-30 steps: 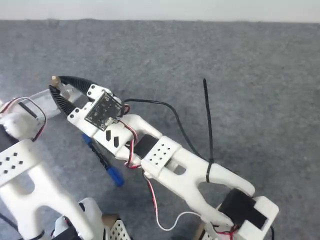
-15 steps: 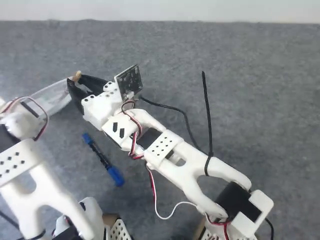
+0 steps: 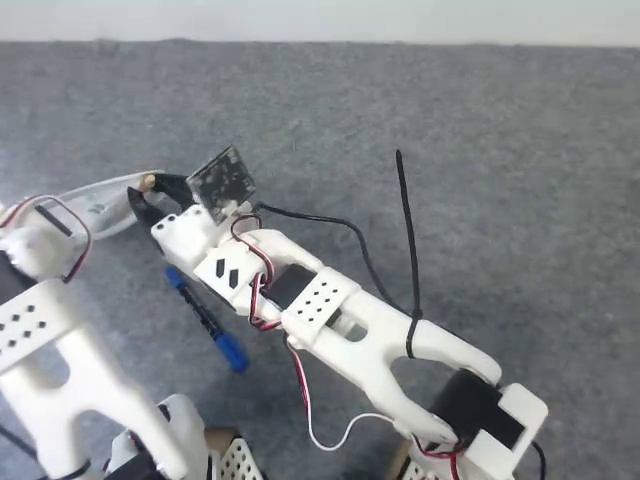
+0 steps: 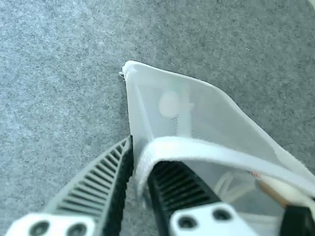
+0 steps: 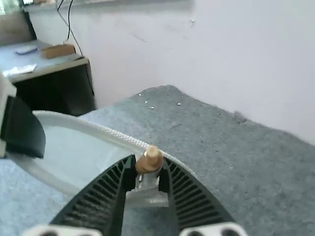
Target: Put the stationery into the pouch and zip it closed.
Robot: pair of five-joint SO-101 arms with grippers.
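Observation:
The translucent white pouch [image 3: 98, 201] is held up at the table's left side. My left gripper [image 4: 138, 158] is shut on its white zipper rim [image 4: 197, 147]. My right gripper [image 3: 150, 196] sits at the pouch's mouth and is shut on a tan pencil [image 5: 150, 158], whose rounded end pokes out between the black fingers [image 5: 115, 189]. That pencil end [image 4: 275, 191] also shows at the pouch's open edge in the left wrist view. The pouch rim [image 5: 98, 131] runs just beyond the right gripper's tips. A blue pen [image 3: 206, 321] lies on the carpet under the right arm.
Grey carpet [image 3: 500, 130] covers the table, with open room to the back and right. A black cable tie [image 3: 409, 235] sticks up from the right arm. The left arm's white body [image 3: 45, 330] fills the near left corner.
My right gripper rolled its wrist, then dropped to the pouch's mouth with the pencil. The pouch shifted slightly. The blue pen stayed put.

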